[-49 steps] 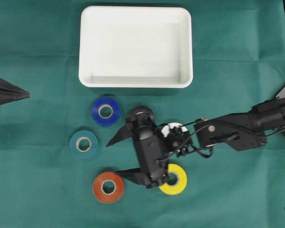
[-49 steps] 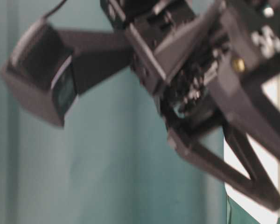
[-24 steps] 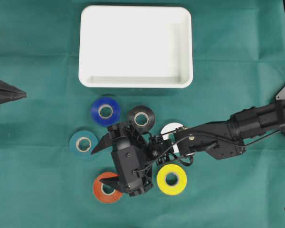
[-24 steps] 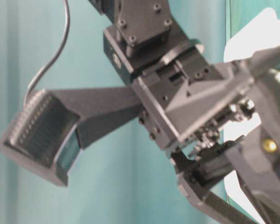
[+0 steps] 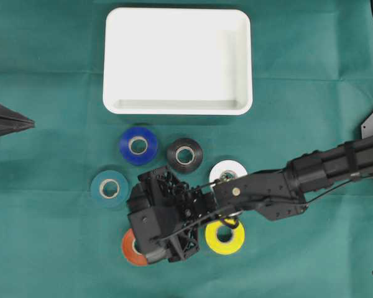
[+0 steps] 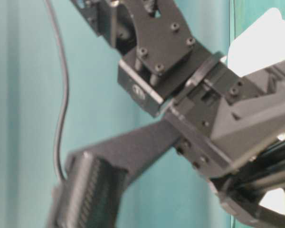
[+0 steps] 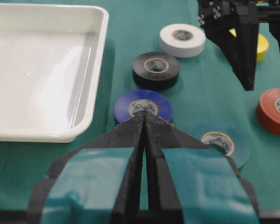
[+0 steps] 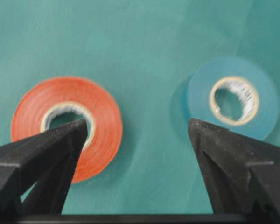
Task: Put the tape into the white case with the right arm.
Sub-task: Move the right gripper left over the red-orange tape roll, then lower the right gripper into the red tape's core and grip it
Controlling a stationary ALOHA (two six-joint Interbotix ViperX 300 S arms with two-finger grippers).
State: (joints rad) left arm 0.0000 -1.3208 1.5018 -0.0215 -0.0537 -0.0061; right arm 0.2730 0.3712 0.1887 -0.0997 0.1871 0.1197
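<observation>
The right gripper (image 8: 137, 128) is wide open above the red tape (image 8: 67, 126) and teal tape (image 8: 231, 98), holding nothing. The left gripper (image 7: 144, 119) is pressed closed. The white case (image 5: 177, 105) sits at the top.

My right gripper (image 8: 137, 128) hangs spread wide over the lower rolls, one finger (image 8: 51, 149) across the orange tape (image 5: 131, 247), the other (image 8: 233, 154) beside the teal tape (image 8: 233, 98); bare green cloth (image 8: 149, 154) lies between those two rolls. Toward the white case (image 5: 177, 107), the blue tape (image 5: 138, 145), black tape (image 5: 184, 154) and white tape (image 5: 228, 172) stand in a row, with narrow gaps between them. The yellow tape (image 5: 224, 234) sits under my right arm (image 5: 298, 180). My left gripper (image 5: 12, 123), pinched together, waits at the left edge, well apart. The case interior is open.
</observation>
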